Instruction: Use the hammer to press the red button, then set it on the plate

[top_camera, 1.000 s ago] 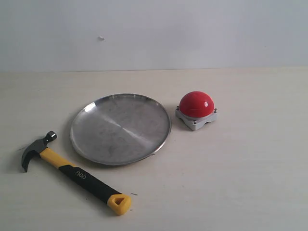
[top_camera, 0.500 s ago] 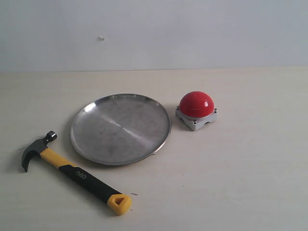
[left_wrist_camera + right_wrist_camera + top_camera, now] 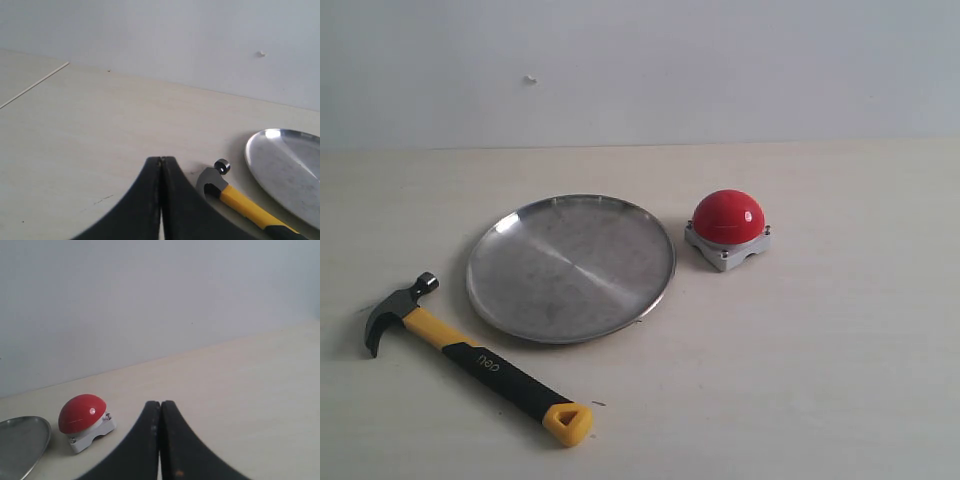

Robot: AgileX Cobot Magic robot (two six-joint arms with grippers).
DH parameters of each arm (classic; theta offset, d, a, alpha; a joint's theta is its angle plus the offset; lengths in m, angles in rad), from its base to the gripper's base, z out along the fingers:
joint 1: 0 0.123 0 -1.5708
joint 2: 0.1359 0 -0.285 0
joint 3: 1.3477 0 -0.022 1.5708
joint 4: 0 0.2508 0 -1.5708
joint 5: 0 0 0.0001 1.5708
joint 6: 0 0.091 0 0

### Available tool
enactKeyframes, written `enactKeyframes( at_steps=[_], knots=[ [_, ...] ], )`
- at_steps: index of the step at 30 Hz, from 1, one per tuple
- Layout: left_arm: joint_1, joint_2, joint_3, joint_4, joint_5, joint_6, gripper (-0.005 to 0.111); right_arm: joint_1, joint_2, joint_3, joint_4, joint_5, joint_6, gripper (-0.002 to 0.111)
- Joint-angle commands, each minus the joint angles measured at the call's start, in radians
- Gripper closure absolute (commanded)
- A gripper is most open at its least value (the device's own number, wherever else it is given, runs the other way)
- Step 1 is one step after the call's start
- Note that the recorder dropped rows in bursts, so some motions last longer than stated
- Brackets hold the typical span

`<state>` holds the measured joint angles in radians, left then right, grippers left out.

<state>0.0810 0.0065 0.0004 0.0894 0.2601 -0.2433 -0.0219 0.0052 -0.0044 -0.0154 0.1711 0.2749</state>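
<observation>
The hammer [image 3: 470, 355] lies flat at the front left of the table, dark head toward the left, yellow looped end toward the front. The silver plate [image 3: 570, 266] sits in the middle, empty. To its right stands the red button [image 3: 728, 216] on its grey base. Neither arm shows in the exterior view. In the left wrist view my left gripper [image 3: 161, 161] is shut on nothing, with the hammer [image 3: 235, 197] and the plate [image 3: 287, 170] lying beyond it. My right gripper [image 3: 160, 404] is also shut and empty, apart from the red button [image 3: 82, 413] and the plate [image 3: 20, 442].
A pale wall [image 3: 640, 70] runs along the back of the light wooden table [image 3: 840, 350]. A thin seam [image 3: 35, 85] crosses the tabletop in the left wrist view.
</observation>
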Motion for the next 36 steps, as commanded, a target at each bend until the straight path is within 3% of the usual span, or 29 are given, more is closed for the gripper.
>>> enactKeyframes(
  at_steps=[1,11,13,15,17,22,30,32,36],
  knots=[
    [0.002,-0.006,0.0,0.003,-0.003,0.004,0.107,-0.002,-0.005,0.004,0.007,-0.009,0.007,0.108],
    [0.002,-0.006,0.0,0.003,-0.009,0.004,0.107,-0.002,-0.005,0.004,0.007,-0.009,0.007,0.108],
    [0.0,-0.006,0.0,-0.055,-0.094,-0.061,0.107,-0.002,-0.005,0.004,0.007,-0.009,0.007,0.108],
    [0.0,-0.006,0.0,-0.198,-0.215,-0.304,0.107,-0.002,-0.005,0.004,0.007,-0.009,0.007,0.108],
    [0.0,-0.006,0.0,-0.21,-0.253,-0.421,0.107,-0.002,-0.005,0.004,0.007,-0.009,0.007,0.108],
    [0.0,-0.006,0.0,-0.212,-0.404,-0.437,0.107,-0.002,-0.005,0.004,0.007,-0.009,0.007,0.108],
    [0.0,-0.006,0.0,-0.227,-0.664,-0.715,0.107,-0.002,-0.005,0.004,0.007,-0.009,0.007,0.108],
    [0.0,0.027,-0.075,-0.239,-0.66,-0.761,0.107,-0.002,-0.005,0.004,0.007,-0.009,0.007,0.108],
    [0.002,0.229,-0.288,-0.234,-0.567,-0.671,0.107,-0.002,-0.005,0.004,0.007,-0.009,0.007,0.108]
  ],
)
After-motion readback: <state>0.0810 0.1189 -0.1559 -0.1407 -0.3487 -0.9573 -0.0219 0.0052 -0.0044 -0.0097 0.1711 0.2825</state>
